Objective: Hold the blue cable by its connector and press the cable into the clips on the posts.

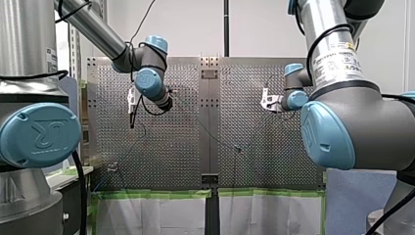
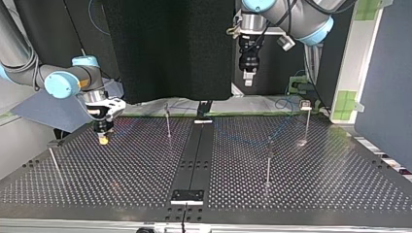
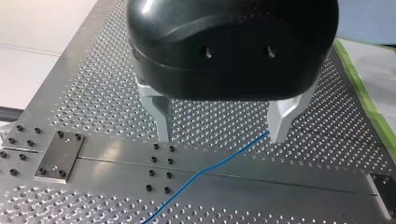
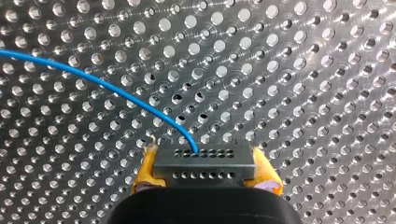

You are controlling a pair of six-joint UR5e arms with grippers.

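Note:
The blue cable point(image 4: 98, 81) ends in a dark connector point(image 4: 204, 169). My right gripper point(image 4: 205, 163) is shut on that connector with its yellow pads point(image 4: 145, 170), low over the perforated plate. In the top view my right gripper point(image 2: 103, 138) hovers near the plate at the left. My left gripper point(image 3: 222, 135) is open, its metal fingers point(image 3: 163, 123) standing above the plate. The cable point(image 3: 210, 168) passes beside one fingertip and between the fingers, untouched. Thin posts point(image 2: 167, 121) point(image 2: 268, 162) point(image 2: 307, 121) with clips stand on the plate. In the top view my left gripper point(image 2: 248, 77) hangs high at the back.
Another post point(image 2: 53, 160) stands at the top view's left edge. A dark centre strip point(image 2: 194, 155) with bolted plates splits the perforated table. Green tape point(image 1: 156, 194) lines the table's edge in the front view.

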